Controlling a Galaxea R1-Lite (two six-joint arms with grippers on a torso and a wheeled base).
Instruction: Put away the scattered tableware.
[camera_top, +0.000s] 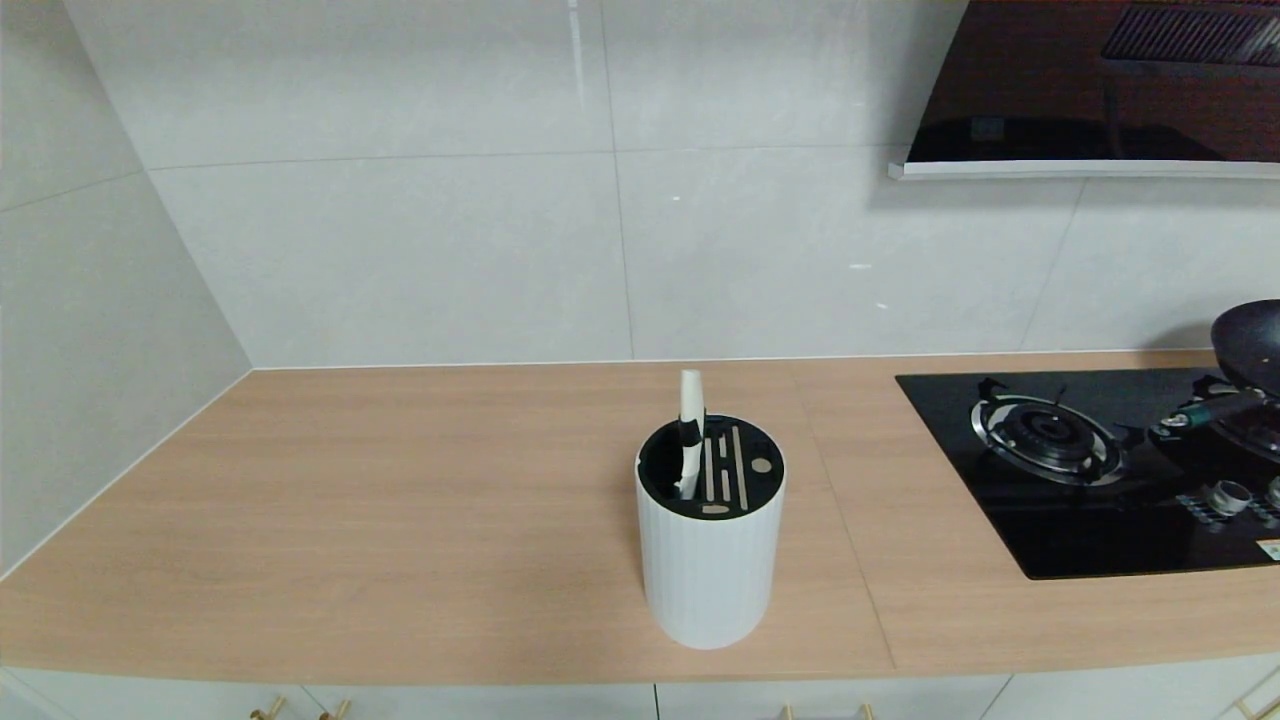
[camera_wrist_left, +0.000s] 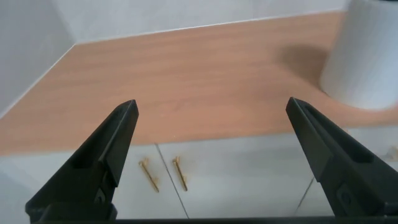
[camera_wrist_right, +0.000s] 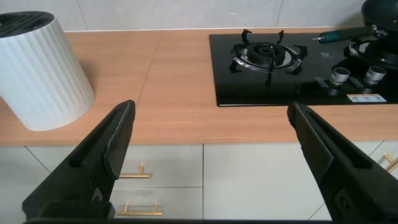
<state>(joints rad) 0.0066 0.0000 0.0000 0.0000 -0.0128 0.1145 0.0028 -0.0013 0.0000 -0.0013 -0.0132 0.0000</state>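
On the light wooden table (camera_top: 400, 500), left of the black glass gas stove (camera_top: 1050, 530), stands the white ribbed cylindrical holder (camera_top: 710, 570) with a white-handled utensil (camera_top: 690, 400) upright in its black slotted top, while the left hand (camera_wrist_left: 211, 106) and the right hand (camera_wrist_right: 211, 107) are both spread wide, empty, before the table's front edge.

White ribbed holder (camera_top: 710, 560), black slotted top; white-black utensil (camera_top: 689, 430); light wood-grain counter (camera_top: 400, 500); black hob (camera_top: 1090, 470).
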